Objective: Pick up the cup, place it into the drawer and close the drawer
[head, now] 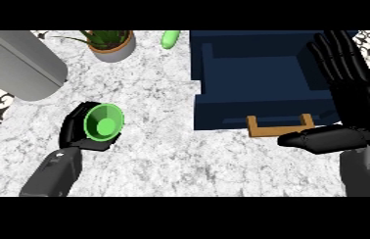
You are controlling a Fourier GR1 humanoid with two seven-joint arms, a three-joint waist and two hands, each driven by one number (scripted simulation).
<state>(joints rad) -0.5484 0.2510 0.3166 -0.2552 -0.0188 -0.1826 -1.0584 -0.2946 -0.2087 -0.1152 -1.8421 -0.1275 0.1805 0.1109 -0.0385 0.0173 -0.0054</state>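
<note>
In the head view, the left hand (78, 130) is low on the left side, on the white marble counter (166, 155). Its black fingers are curled round the bright green round cup (104, 123), whose open mouth faces up. I cannot tell if the cup is lifted or stands on the counter. It is well apart from the dark blue open drawer (217, 116), which lies to the right with its wooden handle (280, 125) toward the robot.

The right hand (347, 96) is spread, with straight fingers, at the drawer's right side, and its thumb is just beside the handle.

In my judgement the danger is in the carry. If the cup travels too low, it can hit the drawer's left wall. If it is released over the rim, it can tip outside. The right hand may also be in the way.
</note>
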